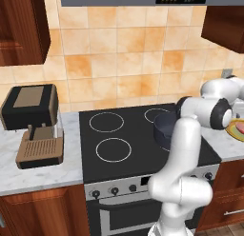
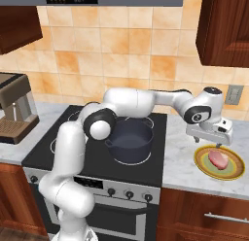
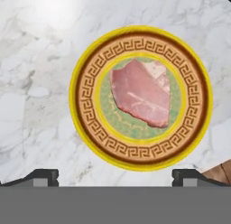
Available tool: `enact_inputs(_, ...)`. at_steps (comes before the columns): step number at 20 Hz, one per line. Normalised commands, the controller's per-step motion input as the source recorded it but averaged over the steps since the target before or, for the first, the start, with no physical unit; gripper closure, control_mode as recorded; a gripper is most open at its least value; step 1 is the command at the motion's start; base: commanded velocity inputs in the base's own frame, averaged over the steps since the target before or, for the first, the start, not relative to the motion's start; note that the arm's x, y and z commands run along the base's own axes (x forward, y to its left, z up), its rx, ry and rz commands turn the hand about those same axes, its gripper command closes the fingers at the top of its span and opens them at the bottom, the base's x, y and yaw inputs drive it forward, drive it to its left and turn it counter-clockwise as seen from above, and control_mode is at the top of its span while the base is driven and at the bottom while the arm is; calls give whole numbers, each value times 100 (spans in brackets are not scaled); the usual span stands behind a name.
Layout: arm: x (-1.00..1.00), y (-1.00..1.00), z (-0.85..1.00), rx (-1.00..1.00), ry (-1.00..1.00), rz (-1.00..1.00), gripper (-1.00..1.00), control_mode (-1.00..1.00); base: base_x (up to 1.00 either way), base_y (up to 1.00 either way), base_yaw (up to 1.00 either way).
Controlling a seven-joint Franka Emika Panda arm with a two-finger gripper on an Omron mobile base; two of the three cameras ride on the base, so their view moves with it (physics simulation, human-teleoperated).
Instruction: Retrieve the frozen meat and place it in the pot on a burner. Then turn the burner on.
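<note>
Frozen meat (image 3: pixel 142 93) centred on plate (image 3: pixel 85 110), rim clear; jaws spread wide above.

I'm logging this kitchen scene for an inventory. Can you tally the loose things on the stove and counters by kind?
Pots: 1, the pot on the stove
Plates: 1, the plate on the marble counter
Meat pieces: 1, the frozen meat on that plate
Coffee machines: 1, the coffee machine
Total: 4

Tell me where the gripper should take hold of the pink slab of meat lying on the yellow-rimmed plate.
Probably straight down from above, gripping across the narrower middle of the flat pink slab of meat. It lies flat at the centre of the yellow-rimmed patterned plate, so its side edges are the graspable parts.
</note>
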Motion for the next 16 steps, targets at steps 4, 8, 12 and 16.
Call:
enact_inputs(4,4,0,-28,0,0,0,-100,-100,0,0,0)
enact_inputs(8,8,0,-39,0,0,0,-100,-100,0,0,0)
enact_inputs(12,17,-2,-22,0,0,6,-100,-100,0,0,0)
enact_inputs(16,18,-11,-10,0,0,8,-100,-100,0,0,0)
